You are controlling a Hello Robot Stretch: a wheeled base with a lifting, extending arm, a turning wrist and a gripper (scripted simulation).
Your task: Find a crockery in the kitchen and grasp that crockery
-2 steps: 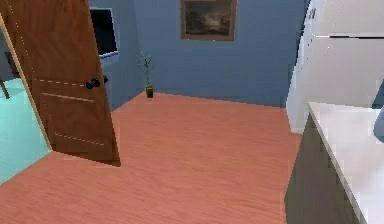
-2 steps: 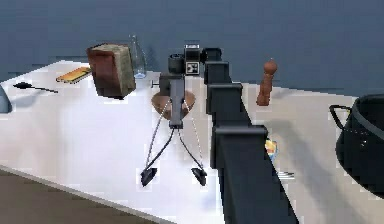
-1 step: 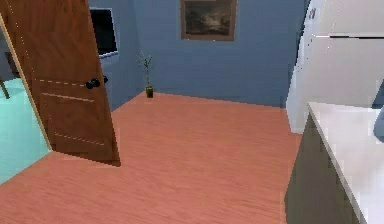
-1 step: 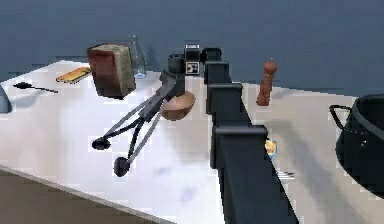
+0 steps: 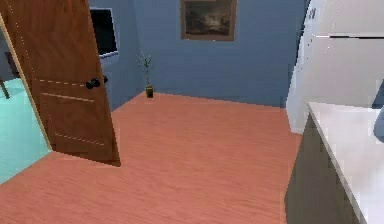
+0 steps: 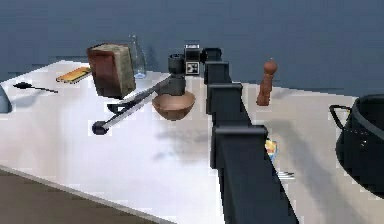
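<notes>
A brown bowl [image 6: 173, 107] stands on the white countertop [image 6: 60, 130] in the arm side view. The dark arm [image 6: 232, 130] rises from the bottom edge and ends at two white marked squares just above the bowl. The gripper [image 6: 106, 117] reaches leftward from there, its thin grey fingers [image 6: 130, 112] slanting down across the counter beside the bowl. With the bowl resting on the counter at the gripper, I cannot tell whether it holds anything.
On the counter stand a brown block [image 6: 110, 68], a clear bottle [image 6: 137, 55], a wooden pepper mill [image 6: 266, 82], a black pot [image 6: 362, 140], a flat yellow item [image 6: 73, 74] and a spoon [image 6: 30, 88]. Ahead are an open brown door [image 5: 65, 80], a white fridge [image 5: 340, 60] and wooden floor [image 5: 190, 150].
</notes>
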